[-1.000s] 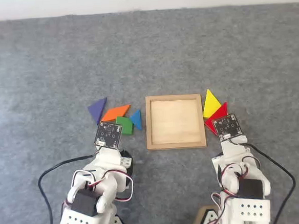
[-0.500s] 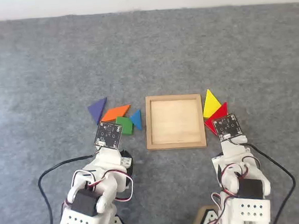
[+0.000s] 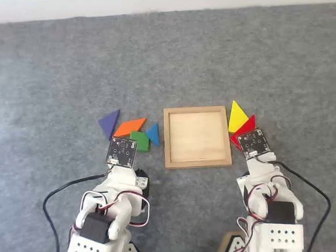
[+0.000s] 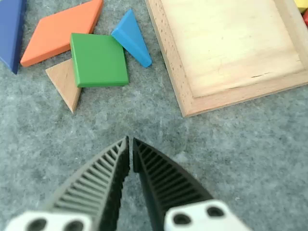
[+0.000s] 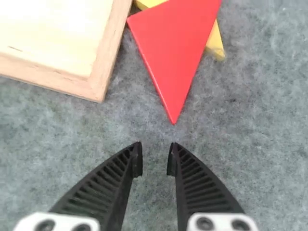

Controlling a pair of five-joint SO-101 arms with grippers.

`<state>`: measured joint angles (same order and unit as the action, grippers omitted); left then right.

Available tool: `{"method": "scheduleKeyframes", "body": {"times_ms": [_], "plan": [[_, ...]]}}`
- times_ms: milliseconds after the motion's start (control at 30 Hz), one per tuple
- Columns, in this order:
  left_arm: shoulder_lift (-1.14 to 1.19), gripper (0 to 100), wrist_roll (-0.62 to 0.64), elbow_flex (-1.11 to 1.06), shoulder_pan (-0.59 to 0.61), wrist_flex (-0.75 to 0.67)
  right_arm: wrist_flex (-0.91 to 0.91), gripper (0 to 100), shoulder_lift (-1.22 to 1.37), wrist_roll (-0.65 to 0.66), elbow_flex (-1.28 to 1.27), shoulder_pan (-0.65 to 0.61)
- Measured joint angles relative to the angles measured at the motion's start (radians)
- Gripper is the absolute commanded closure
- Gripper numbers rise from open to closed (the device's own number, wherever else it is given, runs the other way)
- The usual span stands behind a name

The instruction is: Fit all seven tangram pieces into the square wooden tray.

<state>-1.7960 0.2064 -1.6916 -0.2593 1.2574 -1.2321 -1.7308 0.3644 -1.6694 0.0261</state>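
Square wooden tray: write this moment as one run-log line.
square wooden tray empty | left claw shut, near green square wooden piece | right claw open, facing red triangular wooden piece

no readable text, labels, numbers or signs, markings on wrist circuit boards (image 3: 122, 151) too small to read

Square wooden tray (image 3: 194, 110): light wood, raised rim, lying flat.
Left of tray, clustered: purple triangle (image 3: 109, 124), orange parallelogram (image 3: 129, 127), green square (image 3: 139, 140) touching plain wooden triangle (image 4: 66, 83), blue triangle (image 3: 153, 134) just beside rim.
Right of tray: red triangle (image 5: 178, 43) overlapping yellow triangle (image 3: 236, 116).
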Motion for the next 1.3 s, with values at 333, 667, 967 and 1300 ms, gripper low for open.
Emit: {"method": "scheduleKeyframes", "body": {"times_ms": [333, 667, 967, 1300], "plan": [[0.000, 99, 0.000, 0.000, 0.000, 0.000, 0.021, 89.7, 0.000, 0.023, 0.000, 0.005], [0.000, 99, 0.000, 0.000, 0.000, 0.000, 0.008, 89.7, 0.002, 0.173, 0.218, 0.100], [0.000, 99, 0.000, 0.000, 0.000, 0.000, -0.031, 89.6, 0.563, 0.104, 0.657, 0.011], [0.000, 99, 0.000, 0.000, 0.000, 0.000, 0.143, 73.4, 1.471, -0.101, 0.997, -0.124]]}}
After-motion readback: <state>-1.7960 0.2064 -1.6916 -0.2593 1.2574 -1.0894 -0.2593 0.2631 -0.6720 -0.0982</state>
